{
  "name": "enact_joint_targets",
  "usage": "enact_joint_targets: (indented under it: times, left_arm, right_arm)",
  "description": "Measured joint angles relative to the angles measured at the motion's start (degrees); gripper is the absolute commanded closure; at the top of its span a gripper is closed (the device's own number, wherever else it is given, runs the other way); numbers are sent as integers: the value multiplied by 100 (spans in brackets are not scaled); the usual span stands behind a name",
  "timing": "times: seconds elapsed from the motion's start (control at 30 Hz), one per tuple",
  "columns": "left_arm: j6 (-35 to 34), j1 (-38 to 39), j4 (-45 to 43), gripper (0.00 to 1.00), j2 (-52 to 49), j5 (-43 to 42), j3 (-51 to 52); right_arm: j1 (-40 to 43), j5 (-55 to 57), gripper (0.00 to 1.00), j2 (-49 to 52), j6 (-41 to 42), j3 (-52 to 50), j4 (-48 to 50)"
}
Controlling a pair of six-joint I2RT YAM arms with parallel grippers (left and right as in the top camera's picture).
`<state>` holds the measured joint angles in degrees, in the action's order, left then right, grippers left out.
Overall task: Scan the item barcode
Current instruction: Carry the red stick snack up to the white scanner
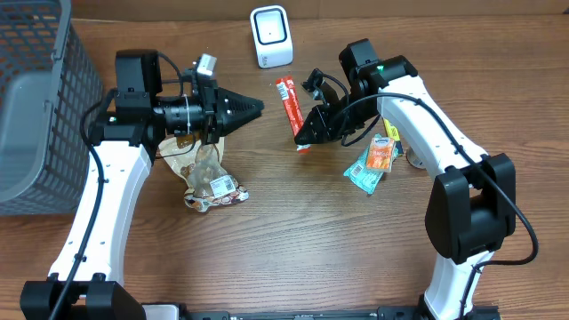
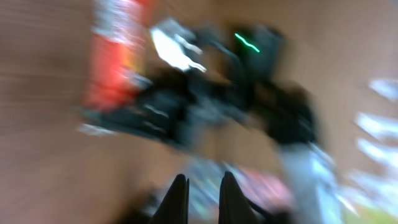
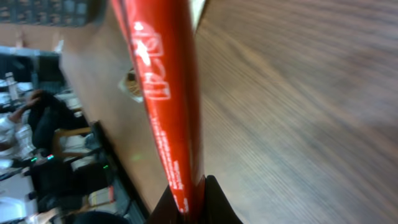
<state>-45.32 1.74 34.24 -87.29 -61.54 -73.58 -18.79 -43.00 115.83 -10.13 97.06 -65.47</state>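
Overhead: right claw (image 1: 303, 140) pinches the red snack stick (image 1: 286, 102), left claw (image 1: 258, 107) pressed together

The left arm (image 1: 111, 191) and the right arm (image 1: 427, 124) are built of white links and black joint housings, with black cables looped along them. The left gripper (image 1: 260, 107) is tapered and black. A green light (image 1: 380, 64) is shown on the right arm.
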Motion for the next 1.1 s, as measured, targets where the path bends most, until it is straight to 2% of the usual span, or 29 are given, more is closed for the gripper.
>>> enact_joint_targets:
  times: [0.2,0.3,0.4,0.5,0.67,0.87,0.97,1.1]
  left_arm:
    - [612,0,833,96,0,4000,0]
    - [824,-7,942,96,0,5412,0]
    - [1126,-42,929,96,0,6301,0]
    - [1366,-48,839,94,0,6824,0]
    - [1541,-48,595,93,0,7342,0]
    - [1587,-48,433,92,-7,7726,0]
    - [1600,-48,474,87,-85,7814,0]
    - [1598,-48,610,89,-361,7851,-2]
  right_arm:
    - [0,581,96,0,201,0,391]
    - [-2,990,97,0,424,0,726]
    - [-7,1648,97,0,780,46,1082]
    - [-7,2159,97,28,1040,424,1161]
    - [-61,3405,97,57,990,1818,1545]
    - [-433,5163,97,-11,-254,2267,2876]
    - [-702,6002,96,151,-994,2264,3423]
    - [-918,6940,96,570,-1668,2264,4199]
